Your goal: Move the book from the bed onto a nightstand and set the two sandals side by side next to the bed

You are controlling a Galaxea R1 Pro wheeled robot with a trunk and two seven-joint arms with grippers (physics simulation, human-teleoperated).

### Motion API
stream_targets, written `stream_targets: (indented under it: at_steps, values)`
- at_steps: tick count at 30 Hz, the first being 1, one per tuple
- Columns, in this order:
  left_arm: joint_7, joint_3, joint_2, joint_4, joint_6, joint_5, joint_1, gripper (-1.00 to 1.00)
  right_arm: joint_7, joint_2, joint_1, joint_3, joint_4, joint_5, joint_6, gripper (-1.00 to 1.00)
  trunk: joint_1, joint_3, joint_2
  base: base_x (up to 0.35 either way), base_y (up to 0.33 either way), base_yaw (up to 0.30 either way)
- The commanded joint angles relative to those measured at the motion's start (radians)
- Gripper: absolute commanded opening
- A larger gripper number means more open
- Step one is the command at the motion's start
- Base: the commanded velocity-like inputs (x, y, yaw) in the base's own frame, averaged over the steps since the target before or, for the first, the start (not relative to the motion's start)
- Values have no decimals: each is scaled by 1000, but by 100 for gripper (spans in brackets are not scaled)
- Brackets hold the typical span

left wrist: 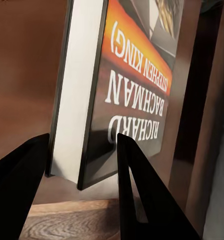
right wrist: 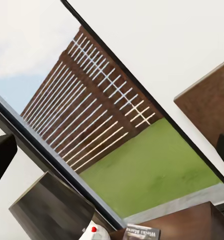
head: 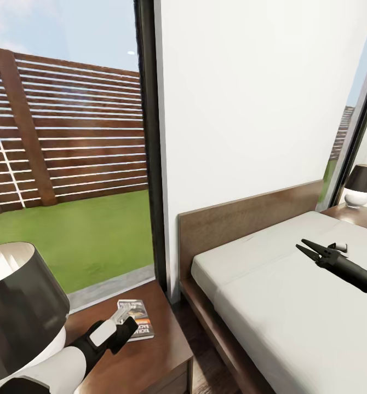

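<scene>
The book, with an orange-and-black cover, rests on the near nightstand beside the bed. My left gripper is at the book's near edge. In the left wrist view its two black fingers stand open on either side of the book, one by the cover and one by the back. My right gripper hovers open over the off-white mattress, holding nothing. The right wrist view catches the book from afar. The two sandals are out of view.
A large black-shaded lamp stands on the near nightstand, close to my left arm. A second nightstand with a lamp sits beyond the bed. The tall window and white wall are behind. A narrow strip of floor separates nightstand and bed.
</scene>
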Motion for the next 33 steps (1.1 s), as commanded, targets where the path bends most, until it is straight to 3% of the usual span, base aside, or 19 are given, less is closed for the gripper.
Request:
stream_targets:
  at_steps: [1,16,33]
  values:
    - [8,-9,1,-5,3,10,0,-100,2,-1,-1,8,1,-10,10,100,0,-1,-1,0,0,0]
    - [6,-8,0,-15,5,11,0,-100,2,-1,-1,8,1,-9,10,100,0,-1,-1,0,0,0]
    - [6,-8,1,-15,5,11,0,-100,2,-1,-1,9,1,-9,10,100,65,-54,-120,0,0,0]
